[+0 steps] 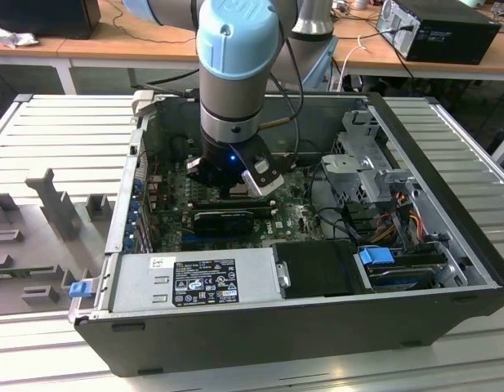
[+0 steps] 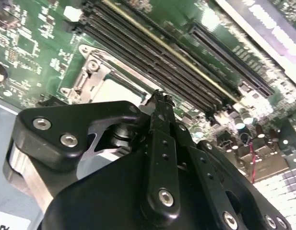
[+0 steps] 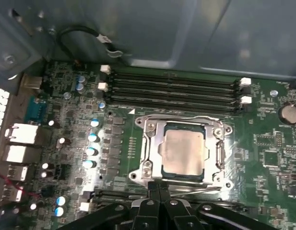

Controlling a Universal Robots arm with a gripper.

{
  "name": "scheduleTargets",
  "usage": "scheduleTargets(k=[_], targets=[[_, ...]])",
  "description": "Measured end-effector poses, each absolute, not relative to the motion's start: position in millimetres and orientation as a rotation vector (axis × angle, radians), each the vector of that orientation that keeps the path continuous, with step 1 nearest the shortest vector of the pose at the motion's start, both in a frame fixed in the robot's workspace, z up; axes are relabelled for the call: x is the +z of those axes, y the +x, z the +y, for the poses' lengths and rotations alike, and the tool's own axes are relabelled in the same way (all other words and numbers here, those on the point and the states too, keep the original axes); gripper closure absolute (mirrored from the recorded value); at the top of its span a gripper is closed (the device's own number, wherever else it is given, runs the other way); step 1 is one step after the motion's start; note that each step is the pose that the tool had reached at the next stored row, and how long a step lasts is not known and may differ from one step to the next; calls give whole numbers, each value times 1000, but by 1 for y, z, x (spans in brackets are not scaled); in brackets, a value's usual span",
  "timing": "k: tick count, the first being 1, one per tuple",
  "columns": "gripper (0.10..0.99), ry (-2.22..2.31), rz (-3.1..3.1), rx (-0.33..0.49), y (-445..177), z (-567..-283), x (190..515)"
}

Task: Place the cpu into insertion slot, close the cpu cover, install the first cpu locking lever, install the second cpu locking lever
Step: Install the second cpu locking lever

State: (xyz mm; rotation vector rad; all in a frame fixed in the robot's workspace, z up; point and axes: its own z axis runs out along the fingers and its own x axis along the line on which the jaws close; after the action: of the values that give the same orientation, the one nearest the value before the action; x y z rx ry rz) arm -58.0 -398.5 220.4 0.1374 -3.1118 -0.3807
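Arm reached down into the open computer case [image 1: 448,269], which lay on its side on a ribbed metal table [image 1: 55,131]. The gripper [image 3: 159,191] hung just above the green motherboard [image 3: 71,143], at the edge of the socket on the side next to a bank of memory slots [image 3: 171,88].

Fingers were pressed together with nothing between them; in both wrist views the two black fingertips [image 2: 159,103] met in a thin closed line.

The cpu [image 3: 183,152], pale silver-beige, sat flat and square in the insertion slot [image 3: 211,173]. First step judged done.

The cpu cover [image 3: 155,143], a silvery frame with a cut-out centre, lay down around the chip, which showed through the opening. Cover judged closed, or very nearly; could not confirm from these views that it was fully seated.

Locking levers: a thin silvery bar ran along the socket edge nearest the fingertips, and another along the side toward the other memory slots. Could not tell whether either was latched under its hook. Fingertips sat just beside the near bar; contact could not be confirmed.

Judgement: work stood past chip placement and cover closing, at the lever stage. Lever state unresolved.

In the exterior view, the power supply [image 1: 194,282] and drive cage [image 1: 366,167] sat well apart from the gripper.
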Motion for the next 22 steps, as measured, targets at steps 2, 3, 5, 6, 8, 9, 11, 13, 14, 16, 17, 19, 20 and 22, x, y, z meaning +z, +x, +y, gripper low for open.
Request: scheduleTargets(k=[2, 3, 5, 6, 8, 9, 11, 13, 14, 16, 17, 19, 20, 22], targets=[[980, 138, -3112, -381, -61, -400, 220], [980, 138, -3112, -382, -64, -400, 220], [980, 139, -3111, -385, -65, -400, 218], [980, 139, -3111, -390, -65, -401, 215], [980, 140, -3110, -394, -65, -401, 212], [980, 141, -3110, -395, -65, -401, 210], [980, 143, -3110, -397, -65, -401, 206], [980, 144, -3108, -407, -68, -403, 203], [980, 145, -3107, -420, -72, -403, 203], [980, 145, -3106, -429, -77, -404, 202], [980, 145, -3106, -432, -78, -404, 202], [980, 145, -3105, -435, -78, -404, 201], [980, 145, -3104, -441, -78, -404, 200], [980, 145, -3102, -462, -78, -404, 200]])
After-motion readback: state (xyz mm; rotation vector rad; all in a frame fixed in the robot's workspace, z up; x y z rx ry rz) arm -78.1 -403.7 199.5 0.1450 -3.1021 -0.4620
